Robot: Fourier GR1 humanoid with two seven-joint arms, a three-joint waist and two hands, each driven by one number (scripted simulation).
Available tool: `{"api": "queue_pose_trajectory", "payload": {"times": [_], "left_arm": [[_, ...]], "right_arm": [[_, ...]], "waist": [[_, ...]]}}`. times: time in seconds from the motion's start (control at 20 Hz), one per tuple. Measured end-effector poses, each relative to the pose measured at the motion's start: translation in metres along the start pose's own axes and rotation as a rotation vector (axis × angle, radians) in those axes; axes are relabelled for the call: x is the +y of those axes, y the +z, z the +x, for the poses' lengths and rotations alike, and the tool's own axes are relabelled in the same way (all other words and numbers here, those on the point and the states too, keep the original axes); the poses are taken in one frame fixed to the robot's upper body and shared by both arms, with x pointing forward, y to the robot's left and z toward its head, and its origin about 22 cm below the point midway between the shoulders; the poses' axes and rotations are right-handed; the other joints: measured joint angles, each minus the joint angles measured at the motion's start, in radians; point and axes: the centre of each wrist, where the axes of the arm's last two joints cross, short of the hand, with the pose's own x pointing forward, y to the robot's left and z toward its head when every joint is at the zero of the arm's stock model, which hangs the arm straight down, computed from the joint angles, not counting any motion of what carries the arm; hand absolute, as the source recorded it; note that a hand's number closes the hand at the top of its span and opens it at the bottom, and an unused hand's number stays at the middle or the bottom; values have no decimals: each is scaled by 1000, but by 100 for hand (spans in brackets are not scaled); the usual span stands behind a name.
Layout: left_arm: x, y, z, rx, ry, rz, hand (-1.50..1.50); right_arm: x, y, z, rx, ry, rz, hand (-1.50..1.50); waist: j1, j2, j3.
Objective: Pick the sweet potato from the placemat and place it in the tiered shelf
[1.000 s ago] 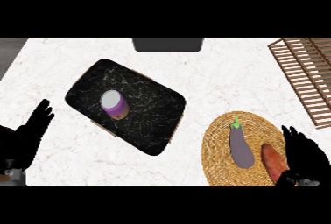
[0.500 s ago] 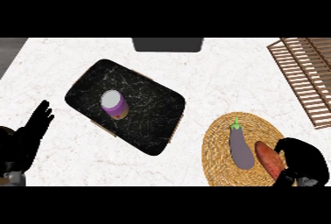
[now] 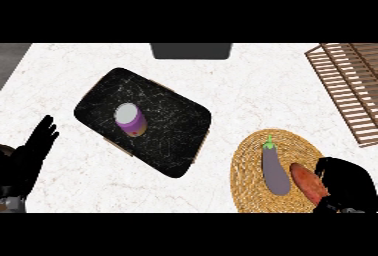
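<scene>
Now the sweet potato point(image 3: 308, 183) is seen lying on the placemat point(image 3: 251, 165) near the bench's point(image 3: 244, 85) front right corner, just beside an eggplant point(image 3: 275, 170). The right hand point(image 3: 347, 184) is curled over its right side, touching it. The left hand point(image 3: 33, 150) is held open, fingers point(image 3: 46, 131) straight, at the left edge. The shelf point(image 3: 347, 80) is set at the back right corner.

Woven straw placemat point(image 3: 251, 172), slatted wooden tiered shelf point(image 3: 347, 85), white marble counter point(image 3: 251, 95), black stone-like board point(image 3: 159, 102)
</scene>
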Motion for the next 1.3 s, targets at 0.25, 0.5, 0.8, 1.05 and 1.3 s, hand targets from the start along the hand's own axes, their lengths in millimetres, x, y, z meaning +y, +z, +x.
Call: {"api": "queue_pose_trajectory", "payload": {"times": [0.25, 0.5, 0.8, 1.05, 1.3], "left_arm": [[-8, -3, 2, -16, -5, -34, 0], [-15, -11, 10, -41, -17, -66, 0], [-22, -15, 6, -31, -9, -70, 0], [-18, -16, 8, -34, -15, -57, 0], [-18, -12, 4, -21, -9, -44, 0]], "right_arm": [[-44, -38, 30, 239, -174, -103, 150], [-102, -72, 55, 463, -362, -219, 150], [-179, -93, 87, 538, -471, -364, 150], [-230, -84, 116, 531, -600, -476, 150], [-272, -66, 133, 512, -690, -605, 150]], "waist": [[36, 13, 4], [74, 27, 5], [71, 23, 5], [60, 16, 5], [43, 11, 4]]}}
